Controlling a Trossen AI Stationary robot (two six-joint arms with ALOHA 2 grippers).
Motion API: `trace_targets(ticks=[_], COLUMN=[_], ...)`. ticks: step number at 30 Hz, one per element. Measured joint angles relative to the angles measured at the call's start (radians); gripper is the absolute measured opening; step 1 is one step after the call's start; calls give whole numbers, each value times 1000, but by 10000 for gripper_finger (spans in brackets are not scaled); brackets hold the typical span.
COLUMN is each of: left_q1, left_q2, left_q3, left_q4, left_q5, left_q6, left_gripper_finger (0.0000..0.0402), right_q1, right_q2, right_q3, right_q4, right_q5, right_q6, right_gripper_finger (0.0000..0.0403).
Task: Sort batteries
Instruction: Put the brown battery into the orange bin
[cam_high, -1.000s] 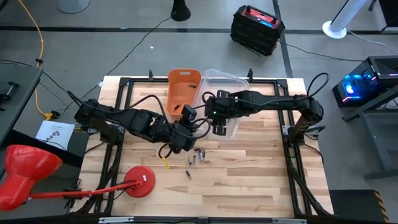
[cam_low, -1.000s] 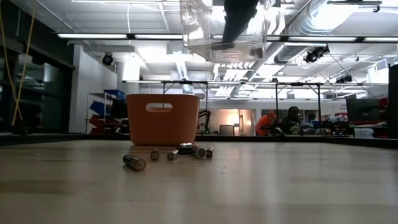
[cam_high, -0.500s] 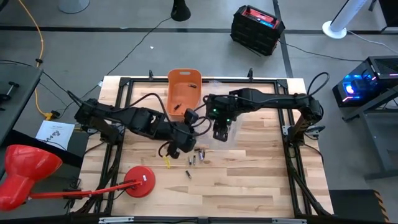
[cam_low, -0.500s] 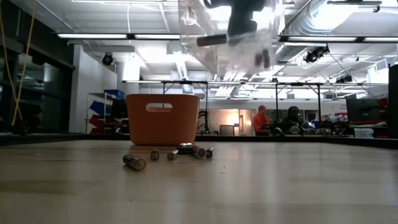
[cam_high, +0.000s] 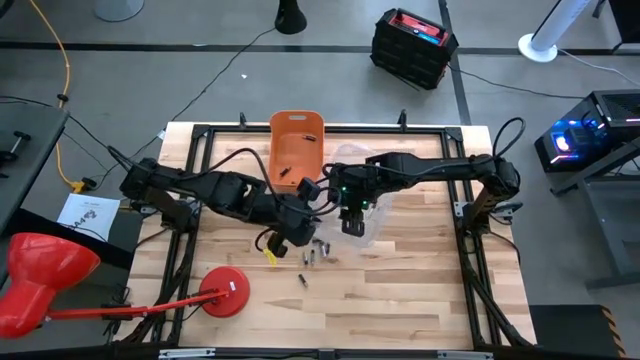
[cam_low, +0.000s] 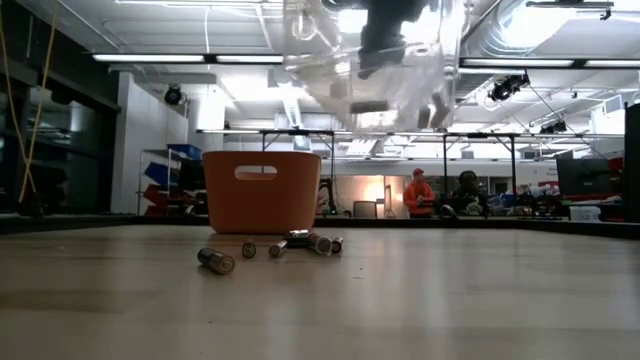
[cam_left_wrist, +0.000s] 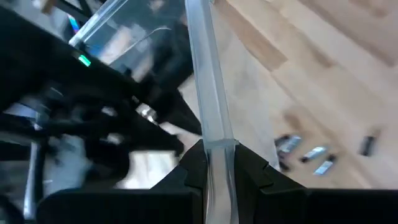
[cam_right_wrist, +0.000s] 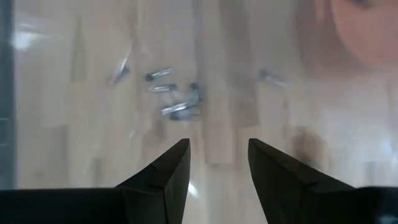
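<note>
1. Grey concrete floor (cam_high: 200, 60) around the wooden table (cam_high: 400, 300).
2. Black crate with red top (cam_high: 413, 45) on the floor beyond the table; white fan base (cam_high: 543, 45) near it.
3. Yellow cable (cam_high: 62, 70) along the floor.
4. Red lamp-like object (cam_high: 40, 280) at table corner.
5. Long ceiling light strips (cam_low: 200, 57); exposed ducts (cam_low: 500, 40).
6. Two people (cam_low: 440, 195) far back.

Above the batteries (cam_high: 312, 256) the way down was open: a clear bin (cam_high: 362, 212) hung tilted beyond them to the right, both arms crowded around it. The orange bin (cam_high: 296, 148) closed off the far side. The near half of the table (cam_high: 400, 310) lay open.
</note>
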Motion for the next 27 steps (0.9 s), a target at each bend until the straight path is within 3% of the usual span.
trace_targets(ticks=[6, 11, 17, 27], left_q1=[-43, -47, -48, -48], left_q2=[2, 2, 2, 2], left_q3=[-3, -1, -1, -1], left_q4=[42, 28, 31, 26], left_q5=[-126, -148, -265, -278], left_q6=[93, 45, 13, -60], left_gripper_finger=[28, 28, 28, 28], right_q1=[-22, -26, 2, 4], right_q2=[27, 15, 13, 13], right_q3=[0, 27, 71, 86], right_q4=[4, -9, -79, -185], right_q5=[205, 286, 462, 593], right_q6=[-108, -134, -163, -109], right_gripper_finger=[158, 158, 158, 158])
